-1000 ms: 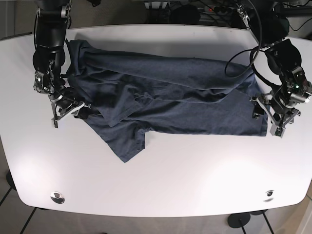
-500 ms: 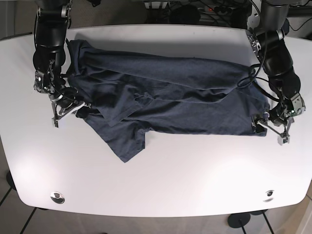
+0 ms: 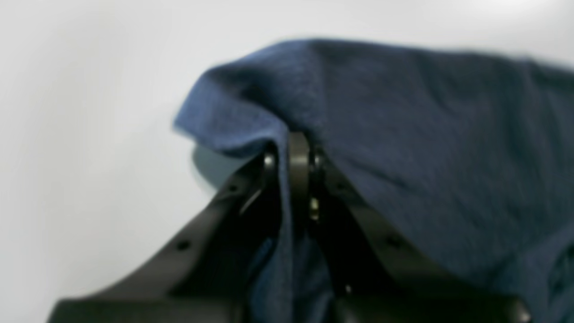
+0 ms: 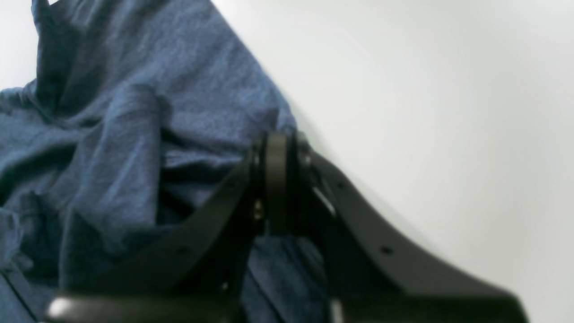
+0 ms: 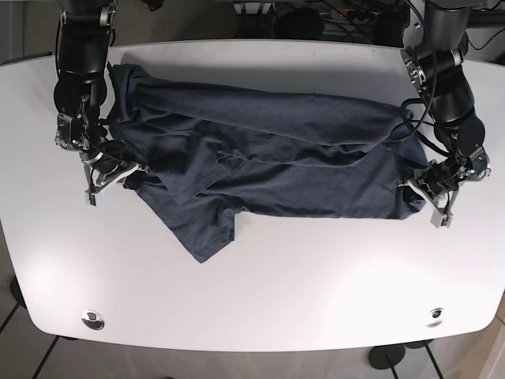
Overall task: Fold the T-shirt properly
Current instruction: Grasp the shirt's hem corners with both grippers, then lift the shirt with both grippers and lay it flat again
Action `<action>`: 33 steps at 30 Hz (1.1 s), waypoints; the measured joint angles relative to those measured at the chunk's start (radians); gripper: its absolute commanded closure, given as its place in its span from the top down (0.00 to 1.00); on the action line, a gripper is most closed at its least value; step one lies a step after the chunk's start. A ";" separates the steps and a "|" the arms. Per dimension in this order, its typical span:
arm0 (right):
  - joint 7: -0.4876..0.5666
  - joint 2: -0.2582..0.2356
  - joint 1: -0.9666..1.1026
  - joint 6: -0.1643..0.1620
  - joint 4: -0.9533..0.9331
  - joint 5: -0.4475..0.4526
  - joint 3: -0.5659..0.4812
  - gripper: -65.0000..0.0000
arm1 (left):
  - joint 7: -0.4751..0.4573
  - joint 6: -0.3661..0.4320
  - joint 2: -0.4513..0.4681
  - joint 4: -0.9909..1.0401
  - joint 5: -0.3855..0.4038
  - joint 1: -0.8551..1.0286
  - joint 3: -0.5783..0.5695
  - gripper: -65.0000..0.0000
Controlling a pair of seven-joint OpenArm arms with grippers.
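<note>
A dark blue T-shirt (image 5: 276,158) lies crumpled lengthwise across the white table (image 5: 276,292), with one sleeve (image 5: 207,233) pointing toward the front edge. My left gripper (image 5: 420,194) is at the shirt's lower right corner. In the left wrist view it (image 3: 298,148) is shut on a fold of the shirt (image 3: 426,134), which drapes over the jaws. My right gripper (image 5: 125,177) is at the shirt's left edge. In the right wrist view it (image 4: 276,148) is shut at the edge of the fabric (image 4: 112,134).
Two round metal fittings sit near the table's front corners (image 5: 93,319) (image 5: 434,317). Cables and dark equipment (image 5: 316,16) lie behind the back edge. Both arm bodies stand over the table's left and right ends.
My left gripper moved down onto the shirt's lower right corner and closed on it. The right arm and the shirt's left side have not moved.
</note>
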State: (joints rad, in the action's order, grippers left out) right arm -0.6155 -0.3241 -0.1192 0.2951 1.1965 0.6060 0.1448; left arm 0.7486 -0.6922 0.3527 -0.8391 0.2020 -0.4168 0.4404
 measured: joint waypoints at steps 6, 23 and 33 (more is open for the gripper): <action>0.002 -0.003 0.021 -0.005 0.159 -0.008 -0.001 0.03 | 0.180 -0.005 -0.052 -0.363 -0.022 0.011 0.033 0.00; -0.225 -0.157 -0.924 0.008 0.092 -0.006 -0.127 0.03 | 0.170 -0.005 -0.027 -0.133 -0.022 -0.871 -0.113 0.00; -0.309 -0.150 -0.456 0.012 0.371 0.001 0.038 0.03 | 0.255 -0.008 0.023 -0.426 -0.002 -0.510 -0.005 0.00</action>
State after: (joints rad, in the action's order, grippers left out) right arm -0.9245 -0.4736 -0.5755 0.3073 1.5677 0.6071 0.1829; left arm 1.0035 -0.7002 0.3759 -1.2652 0.1997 -0.9264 0.4358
